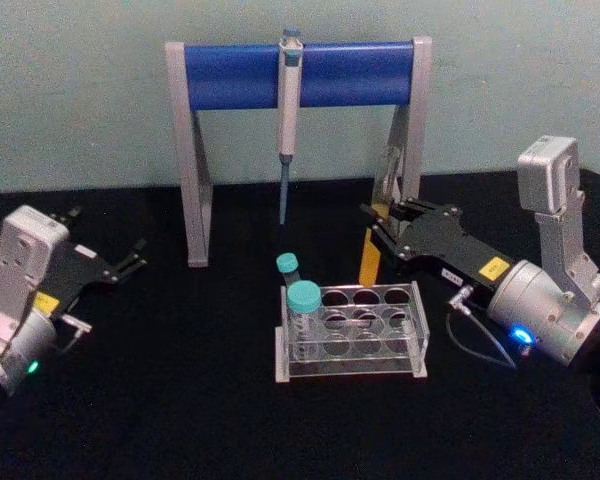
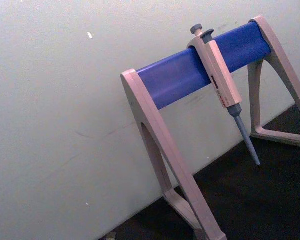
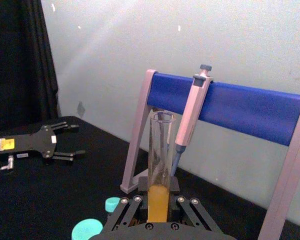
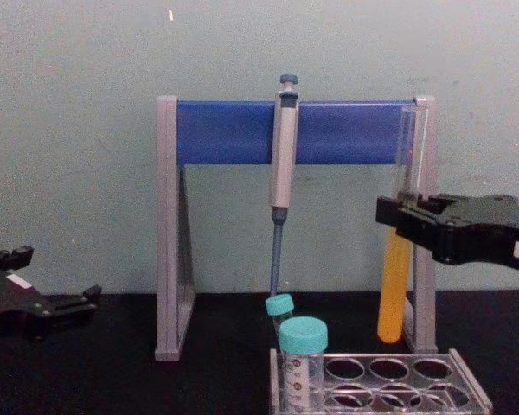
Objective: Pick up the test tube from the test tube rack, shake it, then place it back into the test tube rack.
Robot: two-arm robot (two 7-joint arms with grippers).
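Rack point(image 1: 352, 372) nearest, teal-capped vials point(image 1: 302, 297) at its left end. Behind and above it, right gripper point(image 4: 400, 216) clamped mid-length on the upright tube point(image 4: 394, 294), clear of the rack. Left gripper point(image 1: 108, 232) parked at left, spread, empty. Thin glass, light, slick, uncapped: likely wants a firm mid-length hold.

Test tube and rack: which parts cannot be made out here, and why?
Right wrist view: the right gripper hides the bottom of the test tube.
Chest view: the test tube rack is cut off by the bottom edge.
Head view: the tube's clear top blurs into the pipette stand.
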